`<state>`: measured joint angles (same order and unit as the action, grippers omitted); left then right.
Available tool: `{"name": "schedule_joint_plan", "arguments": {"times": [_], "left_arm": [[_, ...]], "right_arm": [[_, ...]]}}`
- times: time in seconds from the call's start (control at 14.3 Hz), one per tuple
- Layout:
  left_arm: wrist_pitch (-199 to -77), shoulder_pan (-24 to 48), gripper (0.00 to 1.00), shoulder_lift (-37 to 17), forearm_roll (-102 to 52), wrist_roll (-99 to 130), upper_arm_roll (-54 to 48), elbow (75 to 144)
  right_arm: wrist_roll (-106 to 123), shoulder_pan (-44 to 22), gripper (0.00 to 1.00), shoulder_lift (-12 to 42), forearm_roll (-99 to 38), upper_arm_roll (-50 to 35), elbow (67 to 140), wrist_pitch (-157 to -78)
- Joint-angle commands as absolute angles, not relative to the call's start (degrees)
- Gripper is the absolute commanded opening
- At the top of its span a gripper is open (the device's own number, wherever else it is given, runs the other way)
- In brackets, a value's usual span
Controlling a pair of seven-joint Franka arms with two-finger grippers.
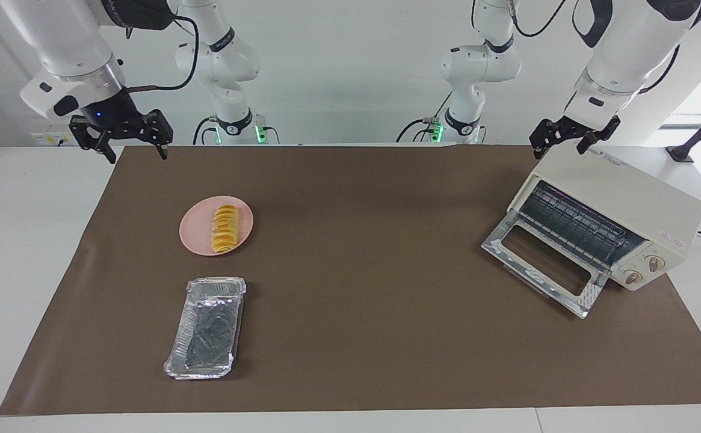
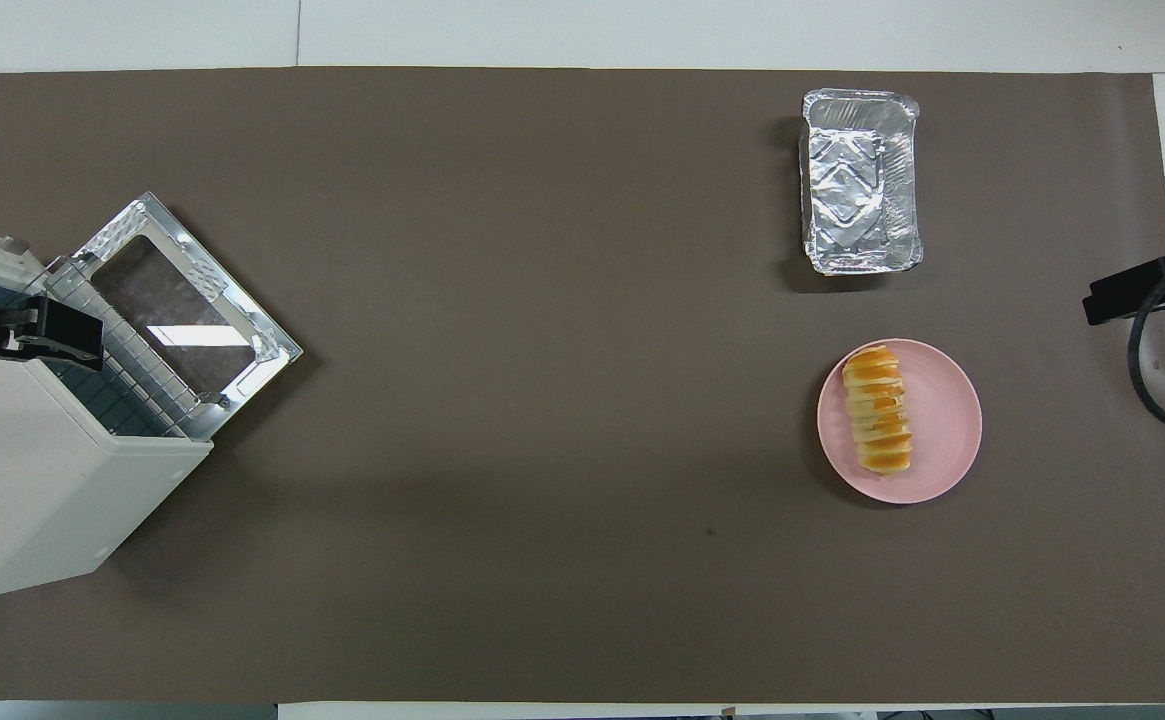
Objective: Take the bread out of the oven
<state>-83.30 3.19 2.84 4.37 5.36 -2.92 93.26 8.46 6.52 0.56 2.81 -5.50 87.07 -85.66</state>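
Observation:
The bread (image 1: 225, 228) lies on a round pink plate (image 1: 197, 233) toward the right arm's end of the table; it also shows in the overhead view (image 2: 877, 422). The cream-white oven (image 1: 627, 192) stands at the left arm's end, its glass door (image 1: 497, 245) dropped open. Its wire rack shows bare and no bread is inside. My left gripper (image 1: 561, 147) hangs open and empty over the oven's top. My right gripper (image 1: 136, 153) hangs open and empty over the mat's edge at its own end, apart from the plate.
An empty foil tray (image 1: 206, 328) lies farther from the robots than the plate (image 2: 942, 420). A brown mat (image 1: 374, 252) covers the table. The open oven door (image 2: 272, 345) juts out over the mat toward the table's middle.

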Motion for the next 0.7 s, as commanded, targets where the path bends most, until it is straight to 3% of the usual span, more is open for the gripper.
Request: {"name": "schedule_joint_plan", "arguments": {"times": [0.0, 0.63], "left_arm": [[-82.9, 2.5, 1.00, 4.3, 3.5, 5.2, -3.2, 94.5], [-82.9, 2.5, 1.00, 4.3, 3.5, 5.2, -3.2, 94.5]], "right_arm": [[7.7, 7.6, 1.00, -1.0, 1.8, -6.2, 89.2, -87.2], [7.0, 7.0, 1.00, -1.0, -1.7, -4.7, 89.2, -87.1]]}}
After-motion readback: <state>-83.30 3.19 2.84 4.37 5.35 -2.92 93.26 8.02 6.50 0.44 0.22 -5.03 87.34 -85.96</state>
